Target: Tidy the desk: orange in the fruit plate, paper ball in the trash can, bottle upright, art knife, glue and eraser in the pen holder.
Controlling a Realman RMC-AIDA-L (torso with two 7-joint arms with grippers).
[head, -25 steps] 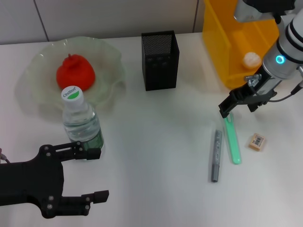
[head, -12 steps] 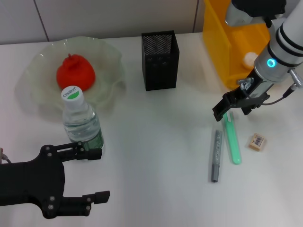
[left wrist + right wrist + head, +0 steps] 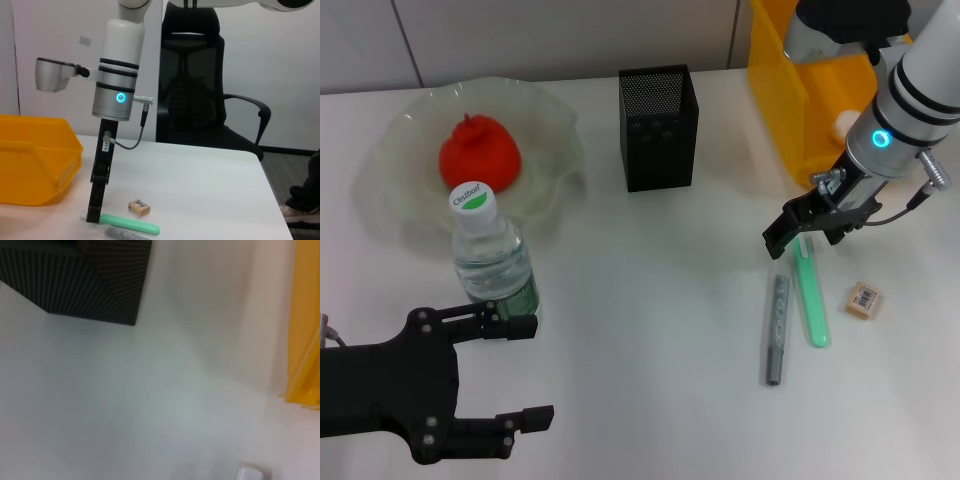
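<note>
The red-orange fruit (image 3: pixel 479 153) is sitting in the ruffled green glass dish (image 3: pixel 546 122), the clear bottle (image 3: pixel 493 260) upright. The right gripper (image 3: pixel 794 232) is hovering over the green stick (image 3: pixel 810 295), grip unclear; the left gripper (image 3: pixel 525 370) is gaping open.

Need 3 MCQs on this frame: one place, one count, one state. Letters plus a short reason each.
1. Where is the orange?
A. in the fruit plate
B. in the trash can
C. beside the eraser

2. How many long thin items lie on the table near the right gripper?
A. one
B. two
C. four

3. How does the bottle stand?
A. on its side
B. upside down
C. upright

Answers:
1 A: the red-orange fruit sits in the ruffled green dish.
2 B: a grey stick and a green stick lie side by side.
3 C: its green-topped cap points up, next to the left gripper.
</note>
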